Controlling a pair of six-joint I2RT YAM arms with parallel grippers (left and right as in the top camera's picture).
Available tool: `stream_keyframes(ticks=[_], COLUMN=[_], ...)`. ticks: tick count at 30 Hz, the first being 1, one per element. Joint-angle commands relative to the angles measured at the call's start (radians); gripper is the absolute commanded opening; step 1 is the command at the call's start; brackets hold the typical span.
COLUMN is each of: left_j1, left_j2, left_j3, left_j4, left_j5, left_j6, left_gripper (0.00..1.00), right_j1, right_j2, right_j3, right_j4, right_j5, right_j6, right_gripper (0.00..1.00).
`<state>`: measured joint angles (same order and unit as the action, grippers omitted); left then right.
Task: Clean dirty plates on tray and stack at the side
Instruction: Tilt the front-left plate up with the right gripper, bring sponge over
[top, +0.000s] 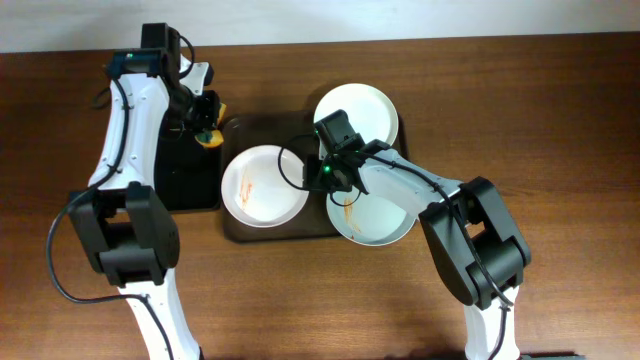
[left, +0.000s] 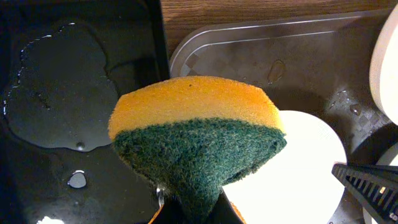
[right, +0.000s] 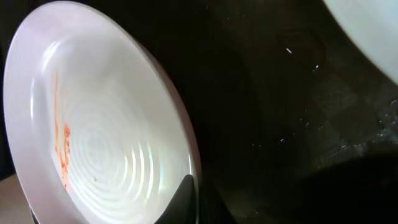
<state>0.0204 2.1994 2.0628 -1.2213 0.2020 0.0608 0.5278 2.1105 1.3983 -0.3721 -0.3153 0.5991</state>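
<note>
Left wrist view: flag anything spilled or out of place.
A puddle of clear liquid lies on the black tray, with a stray droplet beside it. The sponge held just above the tray's edge probably dripped it.

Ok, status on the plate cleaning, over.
Left pincer shut on sponge at black tray edge. Right pincer at rim of smeared white plate, grip unclear. Second white plate and grey plate overhang brown tray; none stacked. No obstruction seen.

Dark brown tray (top: 233, 227), streaked white plate (top: 264, 186) at left, smeared blue-grey plate (top: 385, 218), second white plate (top: 366, 110)
</note>
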Motion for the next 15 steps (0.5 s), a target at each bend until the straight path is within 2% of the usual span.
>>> stream_keyframes(ticks=[1, 7, 8, 9, 10, 11, 15], left_j1=[-0.001, -0.001, -0.001, -0.001, -0.001, -0.001, -0.001], left_j2=[-0.003, -0.002, -0.002, -0.002, -0.002, -0.002, -0.003], left_j3=[0.019, 0.019, 0.019, 0.019, 0.019, 0.019, 0.019], left_j4=[0.001, 0.001, 0.001, 0.000, -0.001, -0.001, -0.001], left_j5=[-0.003, -0.003, -0.003, -0.002, 0.006, 0.021, 0.031], left_j6=[0.016, 0.016, 0.016, 0.016, 0.016, 0.016, 0.016], left_gripper=[0.01, 0.01, 0.01, 0.01, 0.01, 0.01, 0.01], right_j1=[-0.051, -0.146, -0.149, -0.147, -0.141, -0.134, -0.113], right_j2=[0.008, 0.008, 0.008, 0.008, 0.008, 0.008, 0.008], right_j3=[0.033, 0.073, 0.073, 0.073, 0.073, 0.073, 0.073], right_j4=[-0.011, -0.058, -0.058, -0.058, -0.058, -0.058, -0.050], right_j5=[-0.053, -0.138, -0.138, -0.138, -0.137, -0.133, -0.116], right_j6=[-0.030, -0.158, -0.170, -0.177, -0.182, -0.184, -0.184], right_gripper=[0.04, 0.04, 0.11, 0.24, 0.32, 0.36, 0.37])
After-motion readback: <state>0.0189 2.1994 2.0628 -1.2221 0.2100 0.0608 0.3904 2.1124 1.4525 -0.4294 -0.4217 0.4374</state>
